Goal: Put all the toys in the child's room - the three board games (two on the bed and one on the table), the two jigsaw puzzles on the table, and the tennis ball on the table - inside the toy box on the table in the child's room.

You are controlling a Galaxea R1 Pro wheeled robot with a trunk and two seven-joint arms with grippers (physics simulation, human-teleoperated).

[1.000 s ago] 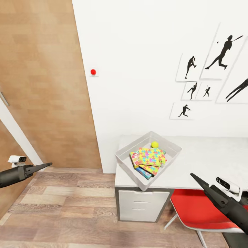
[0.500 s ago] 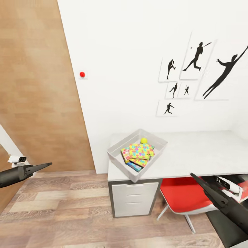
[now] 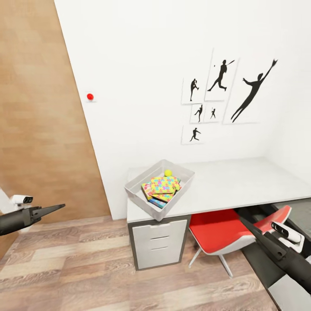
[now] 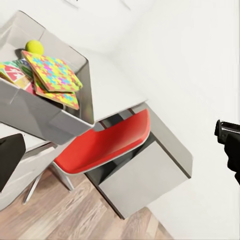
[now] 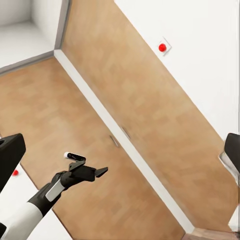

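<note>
Toy box [image 3: 137, 193] — your shallow light-grey bin — sits centre frame on the long light-grey table [image 3: 224, 183], holding jigsaw-pattern boxes [image 3: 163, 184] and the yellow-green ball [image 3: 168, 172]. Right gripper [image 3: 244, 223] is nearer; left gripper [image 3: 58, 207] hangs far left — both look open, empty.

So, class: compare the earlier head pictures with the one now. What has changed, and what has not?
The whole picture has shifted: the camera moved, so more of the table and the red chair shows. The things themselves stayed put. The toy box keeps its jigsaw puzzles and tennis ball. The left tool and right tool hold the same pose, grasping nothing.
</note>
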